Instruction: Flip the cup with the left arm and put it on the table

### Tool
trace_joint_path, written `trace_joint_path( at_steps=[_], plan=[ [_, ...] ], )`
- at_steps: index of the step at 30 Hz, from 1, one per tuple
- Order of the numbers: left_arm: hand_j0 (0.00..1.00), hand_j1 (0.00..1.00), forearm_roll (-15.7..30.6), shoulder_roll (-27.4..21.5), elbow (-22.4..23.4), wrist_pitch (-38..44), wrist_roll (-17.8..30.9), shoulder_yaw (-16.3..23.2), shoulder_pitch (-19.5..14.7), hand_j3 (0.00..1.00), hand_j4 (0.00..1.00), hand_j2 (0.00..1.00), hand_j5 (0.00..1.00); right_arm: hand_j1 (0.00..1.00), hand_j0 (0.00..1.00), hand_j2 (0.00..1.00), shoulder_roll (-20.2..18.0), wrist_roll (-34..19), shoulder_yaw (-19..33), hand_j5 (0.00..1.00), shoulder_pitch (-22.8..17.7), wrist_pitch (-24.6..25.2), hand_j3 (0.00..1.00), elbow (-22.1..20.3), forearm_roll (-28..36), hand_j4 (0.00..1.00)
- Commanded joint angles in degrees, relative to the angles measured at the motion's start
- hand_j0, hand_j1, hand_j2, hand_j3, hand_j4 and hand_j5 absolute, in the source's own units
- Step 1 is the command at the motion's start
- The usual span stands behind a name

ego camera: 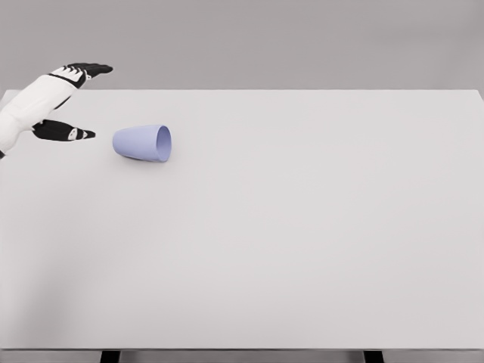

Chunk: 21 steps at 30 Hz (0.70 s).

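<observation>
A pale blue cup (142,143) lies on its side on the white table (287,227), at the far left, with its mouth facing right. My left hand (79,100) hovers just left of the cup's closed base, a short gap away. Its fingers (89,69) are stretched out above and the thumb (72,132) below, spread wide with nothing between them. The white forearm runs off the left edge. The right arm does not show.
The table's far edge runs just behind the hand, and its near edge lies along the bottom of the view. A plain grey wall (302,38) stands behind.
</observation>
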<state>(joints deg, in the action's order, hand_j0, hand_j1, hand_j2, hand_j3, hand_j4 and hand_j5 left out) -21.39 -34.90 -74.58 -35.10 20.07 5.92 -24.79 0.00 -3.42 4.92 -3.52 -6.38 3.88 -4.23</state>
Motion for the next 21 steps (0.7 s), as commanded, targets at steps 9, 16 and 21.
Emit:
trace_joint_path(
  at_steps=[9,16,21],
  plan=[
    [1.00,1.00,0.3,-0.4,0.0,0.1,0.1,0.1,0.1,1.00,1.00,1.00,1.00,1.00,1.00,1.00,0.0,0.0,0.0,1.00,0.0,0.1,1.00,0.1,0.0,1.00],
    [1.00,1.00,-1.3,-2.0,-0.1,0.1,0.1,4.9,-0.5,1.00,1.00,1.00,1.00,1.00,1.00,1.00,0.0,0.0,0.0,1.00,0.0,0.1,1.00,0.1,0.0,1.00],
    [1.00,1.00,-3.4,-2.2,0.0,0.1,0.1,5.2,-0.5,1.00,1.00,1.00,1.00,1.00,1.00,1.00,0.0,0.0,0.0,1.00,0.0,0.1,1.00,0.1,0.0,1.00]
  ],
)
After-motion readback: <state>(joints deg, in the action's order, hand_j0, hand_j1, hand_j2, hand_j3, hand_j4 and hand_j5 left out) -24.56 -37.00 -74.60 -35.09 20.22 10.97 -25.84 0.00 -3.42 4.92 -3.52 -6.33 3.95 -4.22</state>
